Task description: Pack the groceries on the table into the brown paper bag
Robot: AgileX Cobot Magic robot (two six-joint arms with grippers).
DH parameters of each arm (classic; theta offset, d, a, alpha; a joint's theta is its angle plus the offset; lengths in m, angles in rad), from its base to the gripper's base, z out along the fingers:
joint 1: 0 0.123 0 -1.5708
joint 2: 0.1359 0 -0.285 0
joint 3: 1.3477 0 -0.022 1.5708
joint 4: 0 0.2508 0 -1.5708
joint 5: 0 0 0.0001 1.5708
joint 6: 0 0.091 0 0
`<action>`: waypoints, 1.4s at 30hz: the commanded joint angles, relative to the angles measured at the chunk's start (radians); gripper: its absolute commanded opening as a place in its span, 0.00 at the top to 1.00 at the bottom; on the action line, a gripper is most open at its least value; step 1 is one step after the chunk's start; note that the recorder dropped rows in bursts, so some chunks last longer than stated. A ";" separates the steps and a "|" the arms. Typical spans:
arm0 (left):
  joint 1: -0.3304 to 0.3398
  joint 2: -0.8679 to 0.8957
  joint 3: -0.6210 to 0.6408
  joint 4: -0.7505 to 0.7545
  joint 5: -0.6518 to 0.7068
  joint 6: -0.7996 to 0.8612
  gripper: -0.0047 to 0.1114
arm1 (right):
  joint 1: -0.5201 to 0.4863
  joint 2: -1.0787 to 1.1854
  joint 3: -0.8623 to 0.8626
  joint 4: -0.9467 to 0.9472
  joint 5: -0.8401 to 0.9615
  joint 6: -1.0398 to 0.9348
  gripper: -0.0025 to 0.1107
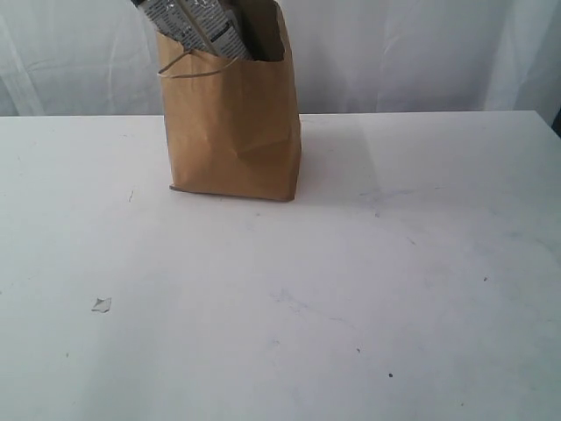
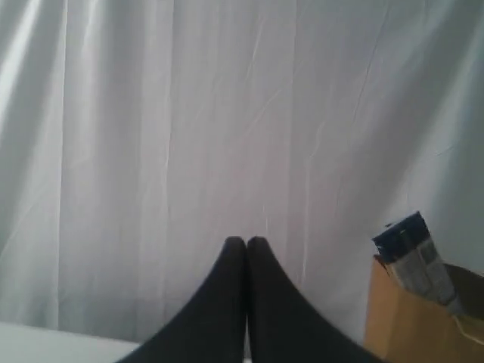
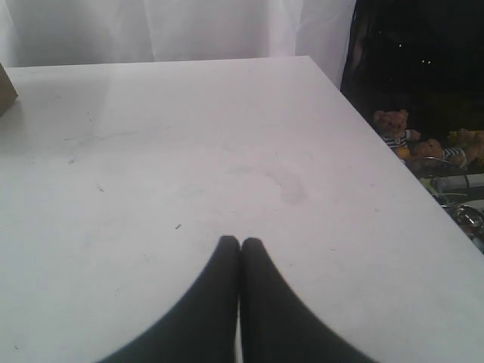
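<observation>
The brown paper bag point(image 1: 235, 123) stands upright at the back of the white table point(image 1: 351, 289), left of centre. The long dark-blue/cream packet point(image 1: 195, 24) sticks out of its top, leaning left. The left wrist view also catches the bag point(image 2: 416, 321) and the packet point(image 2: 414, 253) off to one side. No other groceries show on the table; whatever else is in the bag is hidden. My left gripper point(image 2: 246, 242) is nearly shut, facing the curtain. My right gripper point(image 3: 240, 242) is shut and empty above bare tabletop point(image 3: 189, 151). Neither gripper appears in the exterior view.
A white curtain point(image 1: 421, 53) hangs behind the table. A small scrap point(image 1: 102, 304) lies at the front left. In the right wrist view the table's side edge point(image 3: 393, 166) drops off to a dark area with teddy bears point(image 3: 393, 128) and clutter.
</observation>
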 commanded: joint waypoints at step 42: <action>0.001 -0.005 0.401 -1.253 0.371 1.233 0.96 | -0.006 -0.006 0.001 0.000 -0.001 0.006 0.98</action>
